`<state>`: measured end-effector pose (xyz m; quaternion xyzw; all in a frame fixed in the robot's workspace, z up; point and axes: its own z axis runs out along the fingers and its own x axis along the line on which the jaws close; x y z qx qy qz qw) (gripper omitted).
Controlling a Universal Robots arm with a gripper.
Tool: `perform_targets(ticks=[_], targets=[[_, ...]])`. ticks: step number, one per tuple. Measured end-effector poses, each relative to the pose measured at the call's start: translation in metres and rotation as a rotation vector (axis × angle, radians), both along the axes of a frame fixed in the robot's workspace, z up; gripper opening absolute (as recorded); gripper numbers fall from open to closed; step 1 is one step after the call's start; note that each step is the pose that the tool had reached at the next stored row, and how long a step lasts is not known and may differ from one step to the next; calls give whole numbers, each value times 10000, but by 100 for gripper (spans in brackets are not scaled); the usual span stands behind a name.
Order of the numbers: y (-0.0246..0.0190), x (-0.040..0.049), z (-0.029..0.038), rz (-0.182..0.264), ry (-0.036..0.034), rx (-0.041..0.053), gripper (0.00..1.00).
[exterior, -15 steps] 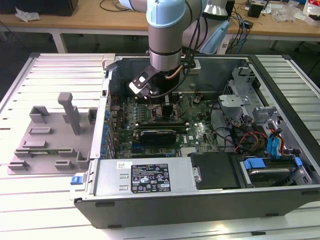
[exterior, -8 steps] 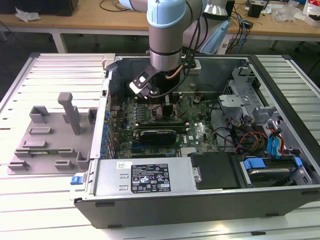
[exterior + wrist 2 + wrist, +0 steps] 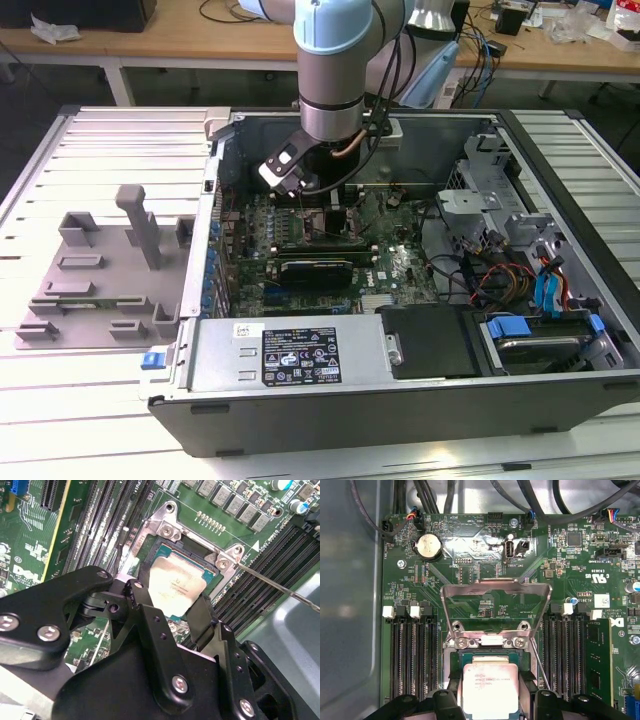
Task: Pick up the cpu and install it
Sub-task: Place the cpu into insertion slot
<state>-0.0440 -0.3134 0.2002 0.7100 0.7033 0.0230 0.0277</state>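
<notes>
Jaws are closed to the width of the chip. The gripper (image 3: 167, 600) has one finger (image 3: 139, 600) against each of two opposite edges of the cpu (image 3: 175, 582). The cpu lies flat between them, in or just over the socket (image 3: 156, 550); I cannot tell if it is fully seated.

On the exterior view's left, a grey fixture (image 3: 100, 270) lies well apart from the jaws. Next is the open computer case (image 3: 300, 370), with the jaws low inside it over the motherboard (image 3: 400, 265).

In the first wrist view, memory slots (image 3: 412, 655) run beside the jaws on both sides. The load plate (image 3: 495, 587) stands raised just beyond them.

I judge the cpu to be light, stiff and thin, with a smooth metal top that may slip. Its contact side and the socket are probably fragile. The two opposite edges look like the right place to hold it, keeping it level.
</notes>
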Motion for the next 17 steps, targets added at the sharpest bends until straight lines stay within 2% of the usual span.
perform_targets(ticks=[8,17], targets=[[-7,-1,-11,5,2,3,54],[-7,-17,-15,212,1,5,54]])
